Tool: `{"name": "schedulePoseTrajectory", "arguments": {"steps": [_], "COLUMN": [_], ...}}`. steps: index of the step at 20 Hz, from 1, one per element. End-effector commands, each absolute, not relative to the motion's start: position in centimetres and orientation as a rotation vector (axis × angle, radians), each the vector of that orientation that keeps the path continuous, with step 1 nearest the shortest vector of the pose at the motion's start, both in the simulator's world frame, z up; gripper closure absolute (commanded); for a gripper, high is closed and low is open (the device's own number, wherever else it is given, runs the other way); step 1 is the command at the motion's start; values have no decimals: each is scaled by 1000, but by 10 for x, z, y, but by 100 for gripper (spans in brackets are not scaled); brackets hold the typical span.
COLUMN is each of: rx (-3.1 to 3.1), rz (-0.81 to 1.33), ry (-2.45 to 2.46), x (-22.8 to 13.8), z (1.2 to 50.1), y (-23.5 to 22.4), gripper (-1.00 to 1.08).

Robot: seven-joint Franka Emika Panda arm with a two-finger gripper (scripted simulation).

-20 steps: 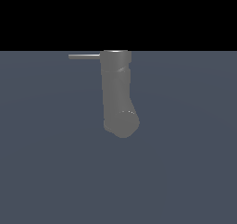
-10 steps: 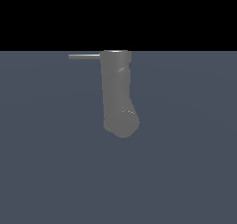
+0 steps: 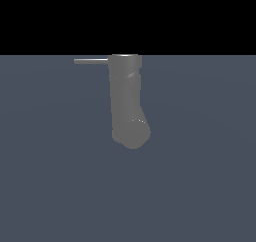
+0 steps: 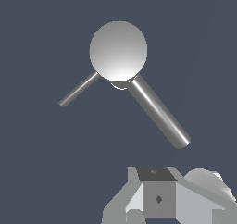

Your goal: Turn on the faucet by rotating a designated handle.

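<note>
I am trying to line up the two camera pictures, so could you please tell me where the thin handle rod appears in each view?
Exterior view: the handle is the slim rod sticking out sideways from the faucet top rim toward the exterior view's left.
Wrist view: the handle is the thinner of two rods leaving the round faucet top, well apart from the gripper.
Shared landmark: the faucet's flat top rim, where the rod joins.

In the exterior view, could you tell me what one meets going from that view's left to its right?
The handle, a thin rod sticking sideways, then the faucet, whose top rim it joins. The gripper does not appear in this view.
</note>
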State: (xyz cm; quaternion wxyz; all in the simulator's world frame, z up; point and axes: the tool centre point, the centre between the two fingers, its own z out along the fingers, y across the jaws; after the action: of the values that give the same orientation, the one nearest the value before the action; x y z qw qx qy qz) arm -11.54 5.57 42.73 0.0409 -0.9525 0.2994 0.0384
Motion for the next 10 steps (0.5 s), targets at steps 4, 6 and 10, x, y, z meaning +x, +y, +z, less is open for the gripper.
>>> {"name": "schedulePoseTrajectory", "arguments": {"steps": [4, 6, 10], "rx": [-2845, -2818, -2760], "rz": [133, 137, 141], "ry": [1116, 1188, 1332], "x": [-88, -78, -59], "z": [407, 399, 382], "y": [67, 72, 80], "gripper": [108, 108, 108]}}
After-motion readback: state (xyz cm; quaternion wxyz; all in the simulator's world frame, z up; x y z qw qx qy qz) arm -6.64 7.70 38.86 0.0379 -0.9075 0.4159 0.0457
